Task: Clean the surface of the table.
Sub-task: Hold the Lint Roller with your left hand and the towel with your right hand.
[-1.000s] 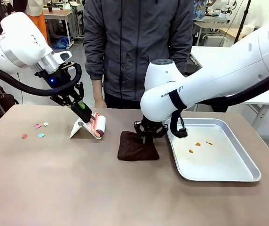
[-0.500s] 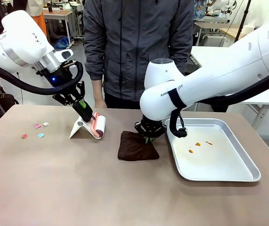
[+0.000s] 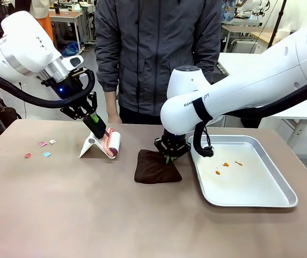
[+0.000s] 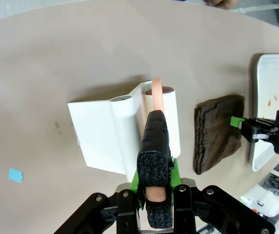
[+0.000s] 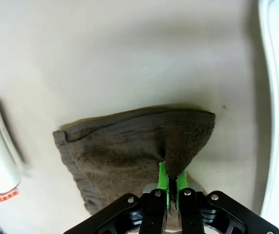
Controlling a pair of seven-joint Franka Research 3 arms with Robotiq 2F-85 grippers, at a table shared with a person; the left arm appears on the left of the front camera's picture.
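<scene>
The wide brownish worktop [image 3: 62, 215] carries a silver tray [image 3: 250, 185]. Just left of the tray, the right pincer [image 3: 168, 156] reaches down to the worktop, clenched on a pinched-up corner of a brown cloth [image 3: 152, 169] lying there. Farther left, the left pincer [image 3: 95, 122] grasps the handle of a lint roller [image 3: 114, 144] that seems to rest on its white stand [image 3: 90, 146].

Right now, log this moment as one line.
left claw: shut on lint roller | right claw: shut on brown cloth | paper scraps: on table
</scene>
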